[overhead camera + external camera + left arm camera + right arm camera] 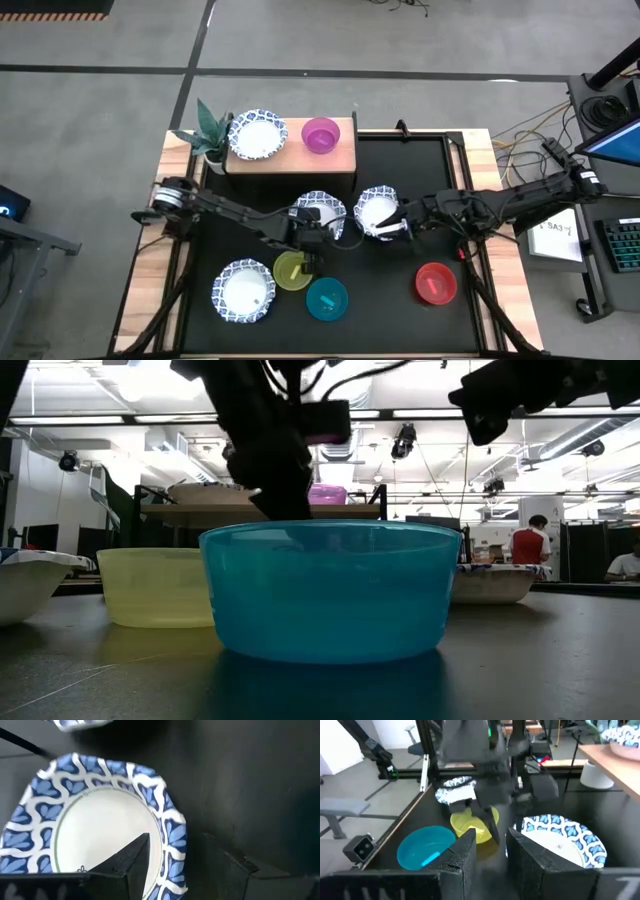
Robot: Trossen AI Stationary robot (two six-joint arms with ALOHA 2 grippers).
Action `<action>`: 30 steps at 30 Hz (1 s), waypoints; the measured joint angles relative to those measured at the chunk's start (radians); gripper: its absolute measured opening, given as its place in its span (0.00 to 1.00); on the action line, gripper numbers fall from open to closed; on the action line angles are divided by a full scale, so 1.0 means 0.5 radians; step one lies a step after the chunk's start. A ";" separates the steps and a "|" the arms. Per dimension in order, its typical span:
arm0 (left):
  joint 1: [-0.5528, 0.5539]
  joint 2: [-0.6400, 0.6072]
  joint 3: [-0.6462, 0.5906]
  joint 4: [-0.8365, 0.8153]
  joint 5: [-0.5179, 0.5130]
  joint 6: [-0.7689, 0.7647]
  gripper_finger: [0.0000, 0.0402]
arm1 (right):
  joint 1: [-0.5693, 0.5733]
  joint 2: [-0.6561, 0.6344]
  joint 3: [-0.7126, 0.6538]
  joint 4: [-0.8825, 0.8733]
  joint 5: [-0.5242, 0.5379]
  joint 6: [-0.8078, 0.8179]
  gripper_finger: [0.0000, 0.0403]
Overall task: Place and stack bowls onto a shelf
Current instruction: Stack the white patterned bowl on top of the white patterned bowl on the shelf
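The light-wood shelf [290, 155] holds one blue-rimmed white bowl [257, 135] and the purple bowl [320, 135]. Two more blue-rimmed bowls sit mid-table [320, 212] [378, 210], and a third sits near-left [243, 292]. The yellow-green bowl [293, 270], teal bowl [327, 298] and red bowl [435, 283] rest on the black mat. My left gripper [310, 243] [177, 840] is open over a blue-rimmed bowl [100, 830]. One of its fingers is above the bowl's inside and the other is outside the rim. My right gripper [392, 228] [492, 845] is open, raised well above the mid-table blue-rimmed bowls [565, 840]. My left gripper comes from above, its fingers on either side of the blue-rimmed bowl's rim [172, 832]; whether either finger touches the bowl, I cannot tell. My right gripper touches no bowl.
A potted plant [208, 135] stands at the shelf's left end. The shelf has free room right of the purple bowl. The teal bowl [330, 590] and yellow-green bowl [155, 588] sit close below the left arm. A person in red [525, 545] is in the room beyond.
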 joint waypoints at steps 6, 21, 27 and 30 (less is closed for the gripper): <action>0.033 0.039 -0.052 -0.008 0.001 -0.024 0.40 | 0.000 -0.050 0.000 -0.037 0.000 -0.003 0.25; 0.041 0.045 -0.065 -0.018 0.001 -0.059 0.11 | 0.013 -0.027 -0.082 -0.107 0.002 0.179 0.22; 0.042 0.034 -0.065 -0.025 -0.001 -0.060 0.03 | 0.013 -0.027 -0.082 -0.107 0.003 0.185 0.21; 0.043 0.000 -0.066 -0.044 0.000 -0.060 0.01 | 0.013 -0.027 -0.082 -0.107 0.003 0.185 0.21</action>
